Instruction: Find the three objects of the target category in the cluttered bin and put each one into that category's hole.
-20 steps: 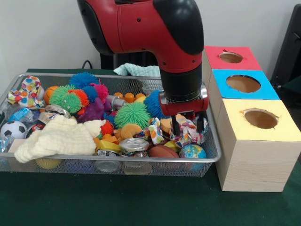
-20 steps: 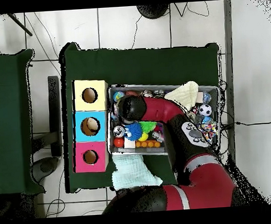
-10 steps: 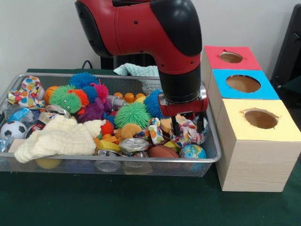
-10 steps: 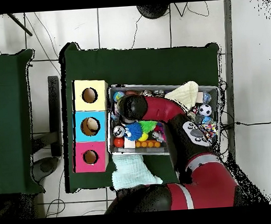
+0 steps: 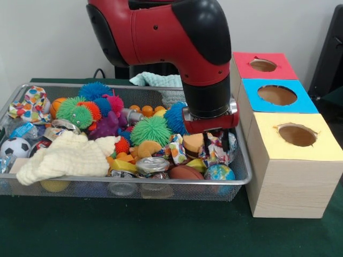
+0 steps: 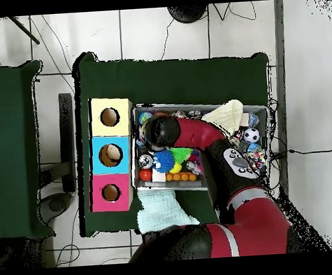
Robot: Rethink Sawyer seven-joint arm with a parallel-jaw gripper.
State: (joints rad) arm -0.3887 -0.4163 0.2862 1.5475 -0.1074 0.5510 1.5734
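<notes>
Presently, your end effector (image 5: 218, 143) stands fingers apart, straddling the crumpled patterned cloth (image 5: 214, 151) at the bin's (image 5: 242, 179) right end: light, limp, compressible; pinch a raised fold.

Even, bright indoor light; soft shadows, perhaps slight blur.

robot lab setup: green-covered table (image 6: 172, 76) on a tiled floor (image 6: 162, 31) with loose cables (image 6: 221, 17), a wire bin (image 5: 236, 179) of mixed test toys, three wooden sorting boxes (image 5: 292, 176) with colour-coded holes, plain white wall (image 5: 43, 37).
</notes>
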